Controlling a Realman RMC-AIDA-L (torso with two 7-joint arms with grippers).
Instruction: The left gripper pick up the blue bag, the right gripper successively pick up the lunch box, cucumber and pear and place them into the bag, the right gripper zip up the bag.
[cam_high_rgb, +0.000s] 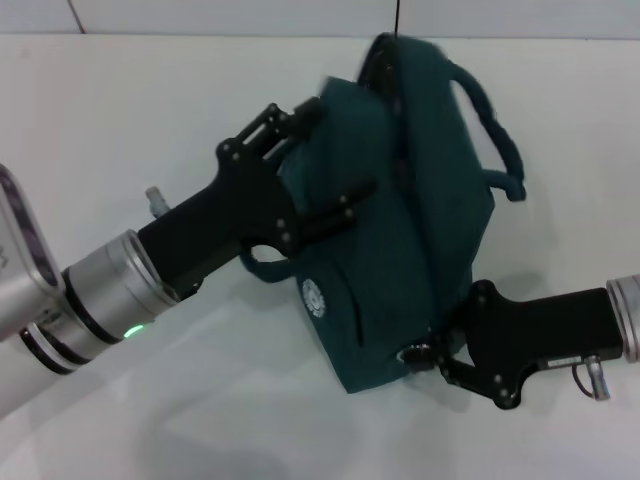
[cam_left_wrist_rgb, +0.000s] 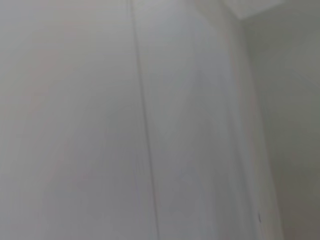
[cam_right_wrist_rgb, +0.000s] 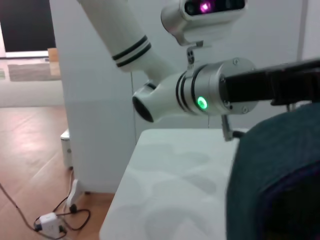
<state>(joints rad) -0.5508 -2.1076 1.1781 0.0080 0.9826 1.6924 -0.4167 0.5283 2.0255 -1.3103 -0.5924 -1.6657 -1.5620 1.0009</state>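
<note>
The blue bag (cam_high_rgb: 400, 250) lies tilted on the white table (cam_high_rgb: 120, 110), its loop handle (cam_high_rgb: 492, 130) toward the far right. My left gripper (cam_high_rgb: 335, 160), on a silver wrist with a green light, comes in from the left and is opening at the bag's left side fabric. From the right, my right gripper (cam_high_rgb: 425, 357) has its fingertips closed at the silver ring pull (cam_high_rgb: 408, 355) on the bag's near end. In the right wrist view the bag (cam_right_wrist_rgb: 280, 175) fills the near corner. The lunch box, cucumber and pear are out of view.
The right wrist view shows the table edge (cam_right_wrist_rgb: 125, 200), beyond it a wooden floor with a power strip and cables (cam_right_wrist_rgb: 50, 220), and the left arm's camera above its wrist. The left wrist view shows only a blank pale surface.
</note>
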